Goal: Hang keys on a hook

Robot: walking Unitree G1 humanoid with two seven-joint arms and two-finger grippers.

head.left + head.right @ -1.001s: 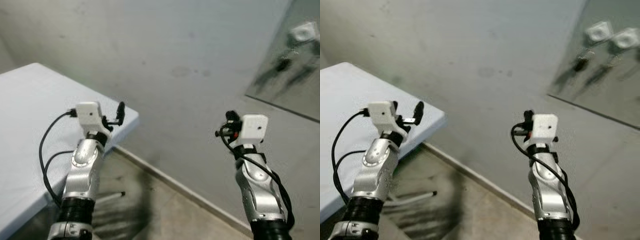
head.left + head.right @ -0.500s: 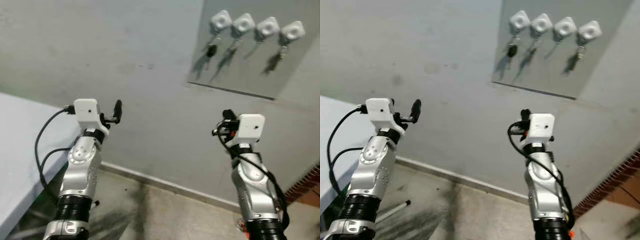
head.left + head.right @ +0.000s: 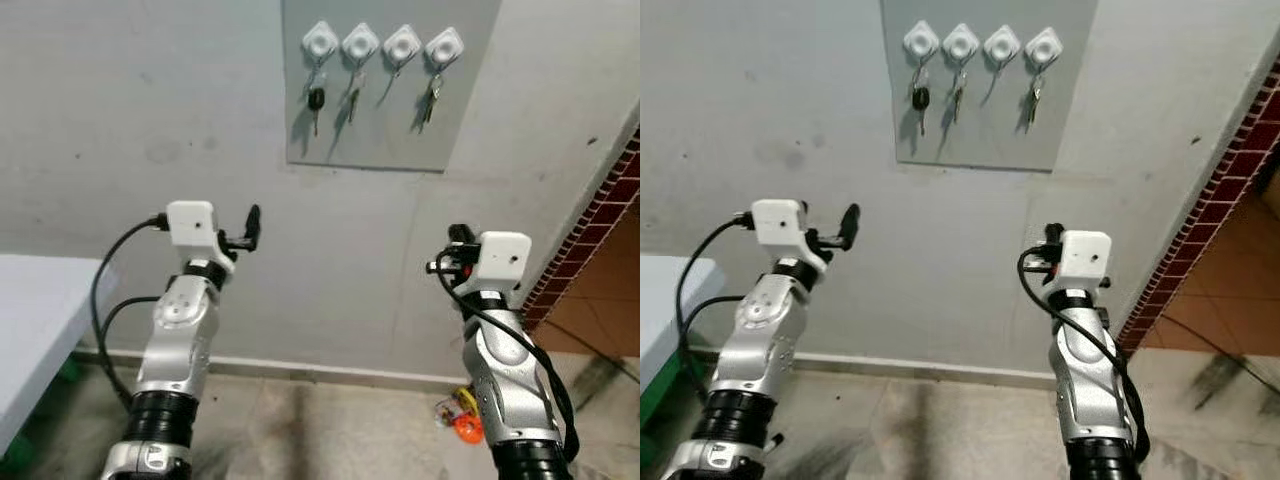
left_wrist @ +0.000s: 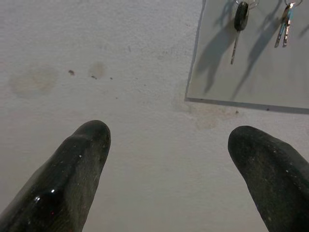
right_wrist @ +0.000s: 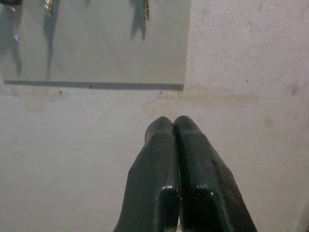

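Both arms were raised in front of a grey wall. Left claw (image 4: 169, 174) was released, fingers (image 4: 72, 169) spread wide with nothing between them, pointed at the wall just below and left of the panel (image 3: 390, 130). Right claw (image 5: 176, 159) was clenched, both fingers pressed together, nothing visible between them, aimed at the wall under the panel's lower right corner.

Grey panel was mounted high on the wall, carrying four white hooks (image 3: 382, 44) in a row. Keys hung from the hooks: a black-headed key (image 3: 316, 101) on the leftmost, a second set (image 3: 353, 87) next to it, another set (image 3: 431, 95) on the rightmost. Third hook: empty.

White worktop (image 3: 30, 330) edge sat at far left. Brick wall (image 3: 590, 220) on the right; small orange object (image 3: 462, 420) on the floor near the right arm.
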